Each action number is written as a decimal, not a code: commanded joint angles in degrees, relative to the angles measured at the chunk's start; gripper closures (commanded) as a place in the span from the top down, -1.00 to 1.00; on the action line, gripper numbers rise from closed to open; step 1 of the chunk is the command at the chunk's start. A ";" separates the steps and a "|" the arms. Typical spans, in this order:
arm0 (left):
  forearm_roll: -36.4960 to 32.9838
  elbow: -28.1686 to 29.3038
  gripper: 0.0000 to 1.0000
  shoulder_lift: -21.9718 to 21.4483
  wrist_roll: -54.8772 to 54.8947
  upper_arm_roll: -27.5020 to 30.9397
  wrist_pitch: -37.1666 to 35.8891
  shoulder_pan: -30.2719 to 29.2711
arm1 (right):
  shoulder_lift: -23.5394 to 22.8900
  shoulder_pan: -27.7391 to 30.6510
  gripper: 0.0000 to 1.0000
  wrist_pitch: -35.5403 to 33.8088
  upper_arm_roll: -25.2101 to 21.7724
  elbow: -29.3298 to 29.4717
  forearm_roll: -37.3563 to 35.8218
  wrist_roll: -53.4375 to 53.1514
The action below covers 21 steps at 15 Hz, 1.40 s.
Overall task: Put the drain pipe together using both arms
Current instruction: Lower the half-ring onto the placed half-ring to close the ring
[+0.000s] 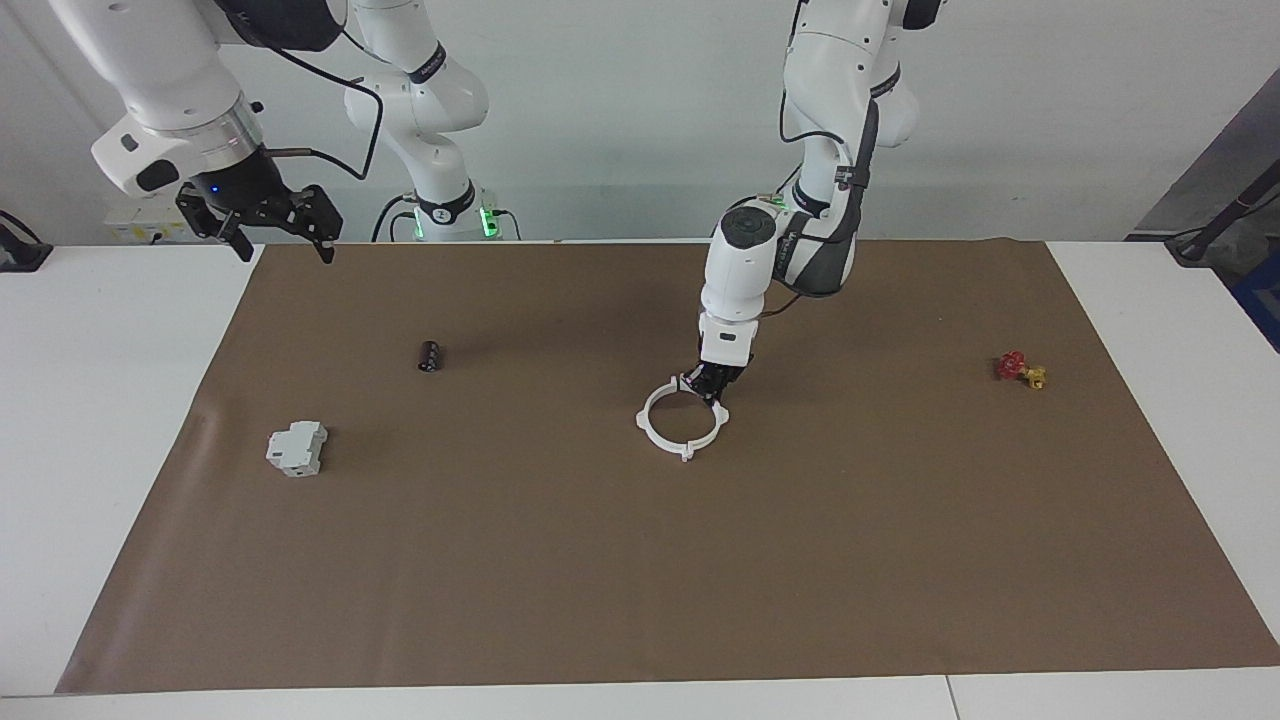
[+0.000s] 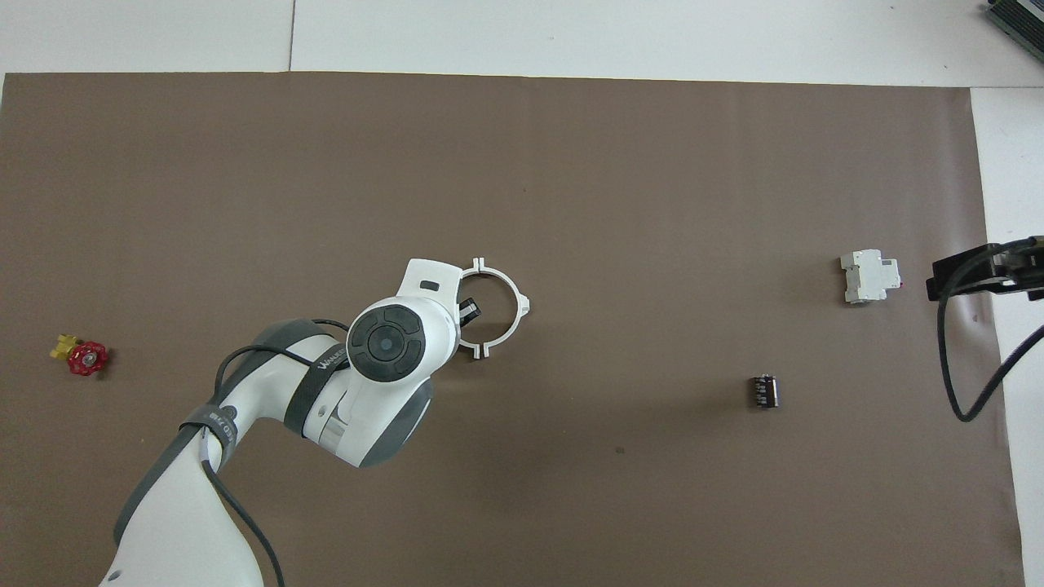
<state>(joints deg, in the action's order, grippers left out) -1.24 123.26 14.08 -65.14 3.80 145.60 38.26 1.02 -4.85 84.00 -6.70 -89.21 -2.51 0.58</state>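
Note:
The drain pipe (image 1: 660,440) lies on the brown mat (image 1: 640,580) near its middle as a flat white ring with small tabs, its two arcs together. My left gripper (image 1: 712,385) is down at the ring's edge nearest the robots. In the overhead view the left wrist hides part of the ring (image 2: 507,284), and one black finger (image 2: 469,310) shows inside it. My right gripper (image 1: 282,240) waits raised over the mat's edge at the right arm's end, open and empty. It also shows in the overhead view (image 2: 979,273).
A grey-white boxy block (image 1: 297,447) and a small black cylinder (image 1: 429,355) lie toward the right arm's end. A red and yellow valve piece (image 1: 1020,369) lies toward the left arm's end. White table surrounds the mat.

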 commanded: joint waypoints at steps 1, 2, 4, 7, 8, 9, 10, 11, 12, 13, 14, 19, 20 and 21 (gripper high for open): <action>-0.69 -0.91 -1.00 0.42 -2.79 1.03 -1.54 1.38 | 0.91 0.72 1.00 0.81 0.10 -1.15 1.37 1.36; -0.69 -0.91 -1.00 0.42 -2.88 1.03 -1.54 1.38 | 1.00 0.72 1.00 0.72 0.10 -1.23 1.37 1.36; -0.69 -0.91 -1.00 0.50 -4.11 1.03 -1.54 2.34 | 0.91 0.72 1.00 0.72 0.10 -1.23 1.37 1.36; -0.78 -0.82 -1.00 0.51 -5.52 0.94 -1.46 2.79 | 1.00 0.72 1.00 0.81 0.10 -1.23 1.37 1.36; -0.78 -0.82 -1.00 0.51 -5.52 0.94 -1.46 2.87 | 1.00 0.72 1.00 0.81 0.10 -1.23 1.37 1.36; -0.78 -0.82 -1.00 0.51 -5.61 1.03 -1.46 2.96 | 1.00 0.72 1.00 0.72 0.10 -1.23 1.37 1.36; -0.78 -0.82 -1.00 0.51 -5.61 1.03 -1.46 2.96 | 1.00 0.72 1.00 0.72 0.10 -1.23 1.37 1.36; -0.78 -0.82 -1.00 0.51 -5.61 1.03 -1.37 2.96 | 0.91 0.72 1.00 0.72 0.10 -1.23 1.37 1.36; -0.78 -0.82 -1.00 0.59 -5.52 1.03 -1.19 2.96 | 1.00 0.72 1.00 0.81 0.10 -1.23 1.37 1.36; -0.78 -0.82 -1.00 0.59 -5.52 1.03 -1.19 2.88 | 1.00 0.72 1.00 0.72 0.10 -1.23 1.37 1.36; -0.78 -0.82 -0.10 0.59 -5.52 1.03 -1.10 2.70 | 1.00 0.72 1.00 0.81 0.10 -1.23 1.37 1.36; -1.13 -0.91 1.00 0.59 -5.26 1.03 -1.10 2.26 | 1.00 0.72 1.00 0.81 0.10 -1.23 1.37 1.36; -1.57 -1.00 1.00 0.59 -5.08 1.03 -1.19 2.09 | 1.00 0.72 1.00 0.81 0.10 -1.23 1.37 1.36; -1.92 -1.09 1.00 0.33 -5.00 1.03 -1.54 1.91 | 1.00 0.72 1.00 0.81 0.10 -1.15 1.37 1.36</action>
<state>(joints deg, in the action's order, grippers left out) -1.61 123.24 14.16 -69.44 4.26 145.50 40.00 1.03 -4.85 84.00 -6.70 -89.21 -2.51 0.58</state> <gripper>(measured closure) 0.238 0.000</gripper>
